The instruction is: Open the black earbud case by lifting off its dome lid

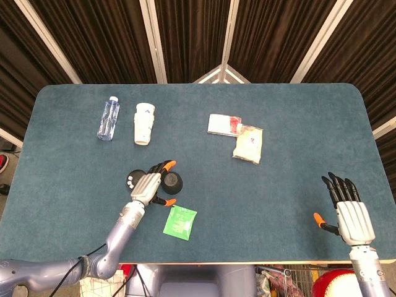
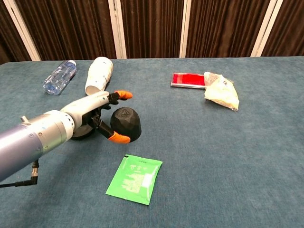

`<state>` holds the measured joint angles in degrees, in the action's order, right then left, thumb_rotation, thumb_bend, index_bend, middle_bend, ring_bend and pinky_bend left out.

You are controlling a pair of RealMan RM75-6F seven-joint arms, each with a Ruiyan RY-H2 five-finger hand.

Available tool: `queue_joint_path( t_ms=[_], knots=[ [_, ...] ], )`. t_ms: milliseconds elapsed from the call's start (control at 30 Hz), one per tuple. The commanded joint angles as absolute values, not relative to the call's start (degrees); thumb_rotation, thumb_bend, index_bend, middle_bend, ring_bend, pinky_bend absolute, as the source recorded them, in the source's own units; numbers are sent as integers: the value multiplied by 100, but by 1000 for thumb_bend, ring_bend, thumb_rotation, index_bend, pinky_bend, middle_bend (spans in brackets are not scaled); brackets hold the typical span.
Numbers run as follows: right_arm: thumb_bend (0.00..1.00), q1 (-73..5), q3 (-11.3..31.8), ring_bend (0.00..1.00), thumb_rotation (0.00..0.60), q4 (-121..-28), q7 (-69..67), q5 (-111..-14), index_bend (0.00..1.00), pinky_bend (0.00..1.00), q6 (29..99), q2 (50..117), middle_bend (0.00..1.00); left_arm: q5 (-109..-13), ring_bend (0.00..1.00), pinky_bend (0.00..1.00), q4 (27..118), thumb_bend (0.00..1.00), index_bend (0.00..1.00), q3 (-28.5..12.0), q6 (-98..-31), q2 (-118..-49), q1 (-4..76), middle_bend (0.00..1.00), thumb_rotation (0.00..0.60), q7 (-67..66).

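Observation:
The black dome lid [image 1: 171, 180] [image 2: 126, 123] stands on the table, apart from its round black base [image 1: 133, 179], which lies just to its left with white dice showing in it. My left hand [image 1: 151, 185] [image 2: 102, 116] cups around the lid with its fingers spread. One orange fingertip hovers above the lid and another lies by its lower edge, neither clearly pressing it. In the chest view my forearm hides most of the base. My right hand [image 1: 349, 213] hovers flat with fingers apart near the front right edge, holding nothing.
A water bottle [image 1: 107, 119] [image 2: 59, 77] and a tipped paper cup [image 1: 143, 123] [image 2: 99, 76] lie at the back left. A red packet [image 1: 223, 124] [image 2: 189, 80] and a snack bag [image 1: 248, 143] [image 2: 221, 92] sit mid-right. A green sachet [image 1: 180, 221] [image 2: 134, 179] lies just in front of the lid.

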<state>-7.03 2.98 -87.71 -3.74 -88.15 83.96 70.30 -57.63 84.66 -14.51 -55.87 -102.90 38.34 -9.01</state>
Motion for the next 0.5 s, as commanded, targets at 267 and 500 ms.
queue_joint_path(
  t_ms=[267,500],
  knots=[
    [289,-691,290,68,600,-8826,-325,-8846,68,11,8426,7001,24,-6620,0,0,10952,266,39,-1063,-7046,-8652,3025,4,600,-1769],
    [288,-699,292,68,600,-8819,-306,-8872,68,11,8437,7033,24,-7676,0,0,11416,274,130,-171,-9056,-7879,1859,40,600,-3111]
  ],
)
